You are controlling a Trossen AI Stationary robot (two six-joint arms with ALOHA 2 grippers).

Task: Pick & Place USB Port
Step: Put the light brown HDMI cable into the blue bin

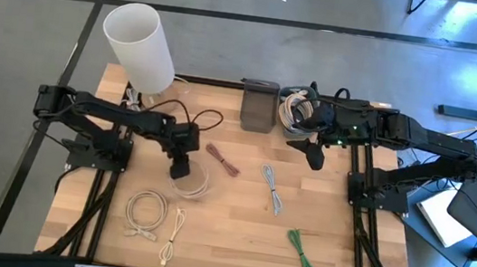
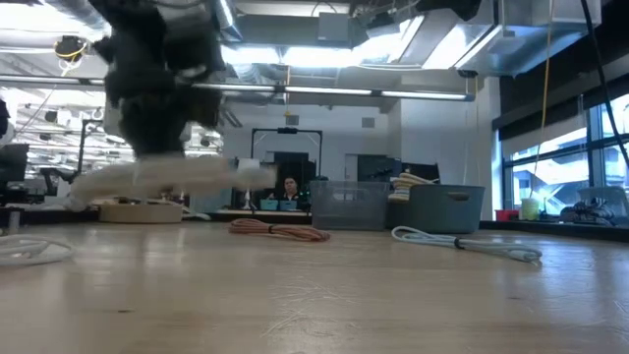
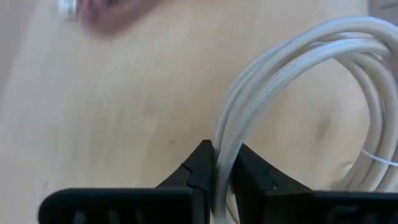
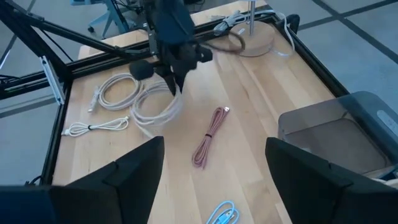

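A white coiled cable [image 1: 190, 184] sits left of the table's middle, with my left gripper [image 1: 182, 161] shut on it; the left wrist view shows its strands [image 3: 292, 56] arching away from the fingers. My right gripper [image 1: 315, 154] hangs open, high above the table's far right part, near the grey bin [image 1: 259, 105], with nothing between its fingers [image 4: 124, 180]. The right wrist view looks down on my left gripper [image 4: 176, 84] and the coil [image 4: 155, 107]. My left gripper pinches several strands on one side of the coil's loop [image 3: 227, 134] between its two fingertips. The fingers come from above, slanting down. The rest of the loop curves away below them; in the low view the cable [image 2: 167, 177] shows raised above the table top.
Lying on the table are a pink cable [image 1: 223, 159], a pale blue cable [image 1: 272, 189], a green cable [image 1: 301, 252], another white coil [image 1: 146, 212] and a thin white cable [image 1: 171, 239]. A lamp with a white shade [image 1: 140, 44] stands far left. Coiled cables [image 1: 296, 109] are heaped beside the bin.
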